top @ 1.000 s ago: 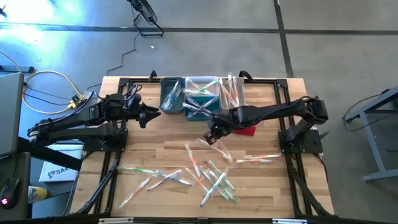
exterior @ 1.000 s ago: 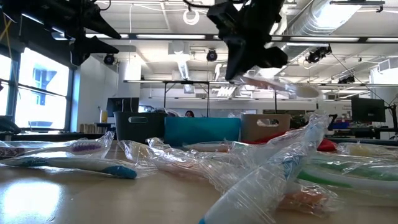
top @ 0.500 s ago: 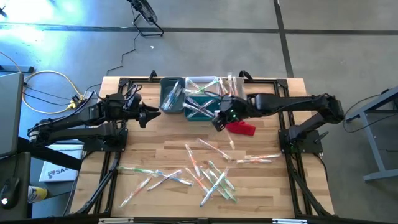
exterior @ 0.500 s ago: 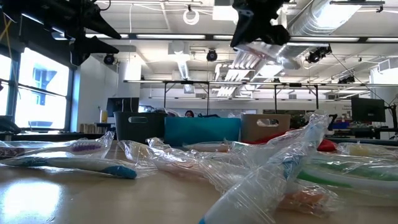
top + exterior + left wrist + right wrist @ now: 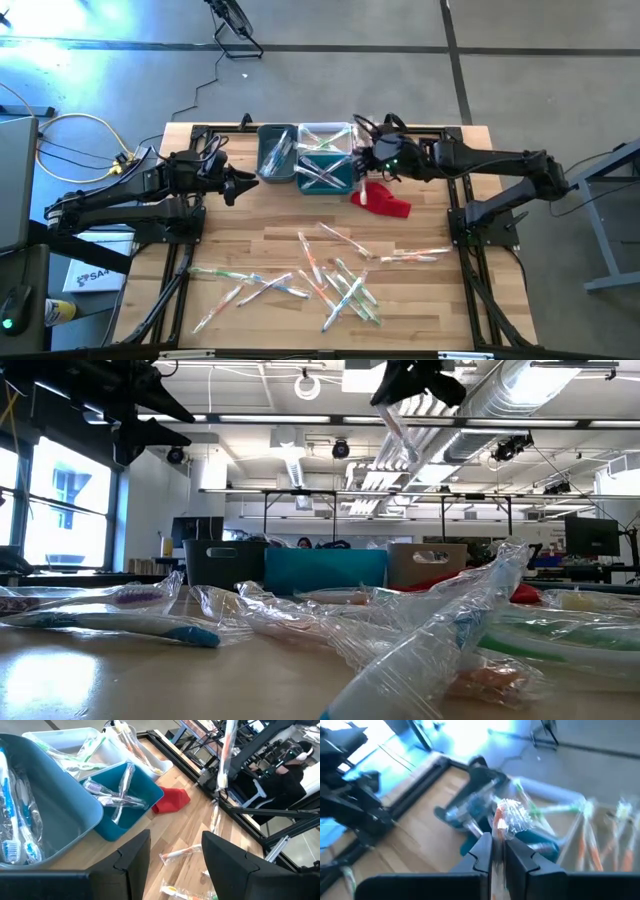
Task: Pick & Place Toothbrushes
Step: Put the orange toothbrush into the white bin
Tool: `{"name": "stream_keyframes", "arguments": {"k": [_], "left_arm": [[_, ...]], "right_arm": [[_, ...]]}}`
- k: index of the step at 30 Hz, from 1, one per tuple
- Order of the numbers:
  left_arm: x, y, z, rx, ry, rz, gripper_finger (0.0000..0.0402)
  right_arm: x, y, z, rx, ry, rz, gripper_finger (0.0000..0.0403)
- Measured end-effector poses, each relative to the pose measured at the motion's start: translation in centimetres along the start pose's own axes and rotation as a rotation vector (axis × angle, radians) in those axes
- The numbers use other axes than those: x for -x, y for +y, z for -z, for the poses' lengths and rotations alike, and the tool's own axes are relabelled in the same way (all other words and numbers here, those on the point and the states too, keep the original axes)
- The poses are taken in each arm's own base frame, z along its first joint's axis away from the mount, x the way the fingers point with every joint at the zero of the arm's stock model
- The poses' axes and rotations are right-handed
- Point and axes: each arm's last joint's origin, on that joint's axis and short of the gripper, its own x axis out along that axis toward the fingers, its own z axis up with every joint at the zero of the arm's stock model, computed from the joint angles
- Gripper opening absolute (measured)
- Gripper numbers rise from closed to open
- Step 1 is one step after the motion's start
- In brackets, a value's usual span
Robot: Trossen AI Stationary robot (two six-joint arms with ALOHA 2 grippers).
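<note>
My right gripper [image 5: 366, 160] pinches a wrapped toothbrush [image 5: 506, 822] at the frame's upper centre. My left gripper [image 5: 243, 185] waits at left, fingers apart.

Floor [image 5: 330, 85]: grey concrete, crossed by dark seam lines, top half of the high view. Yellow cable [image 5: 85, 125] coiled at upper left, beside the desk [image 5: 250, 250] of pale wood planks with a black frame. Windows [image 5: 60, 495]: tall, dark-framed, left edge of the low view, daylight beyond. Ceiling [image 5: 290, 395]: white, exposed ducts and pipes, strip lights. Monitors [image 5: 592, 537] at far right. Person in a chair [image 5: 290, 765], upper right of the left wrist view.
</note>
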Motion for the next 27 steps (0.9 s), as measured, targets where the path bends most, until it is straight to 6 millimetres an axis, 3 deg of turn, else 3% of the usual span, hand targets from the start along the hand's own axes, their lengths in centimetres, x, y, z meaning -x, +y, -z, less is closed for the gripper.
{"name": "stream_keyframes", "arguments": {"k": [22,27], "left_arm": [[0.0,-0.01,-0.02,0.0,-0.003,0.001,0.0175],[0.02,-0.37,-0.63,-0.001,-0.072,0.029,0.0175]], "right_arm": [[-0.27,0.19,-0.4,0.025,-0.003,-0.055,0.002],[-0.4,0.14,-0.79,0.026,-0.025,-0.066,0.002]]}}
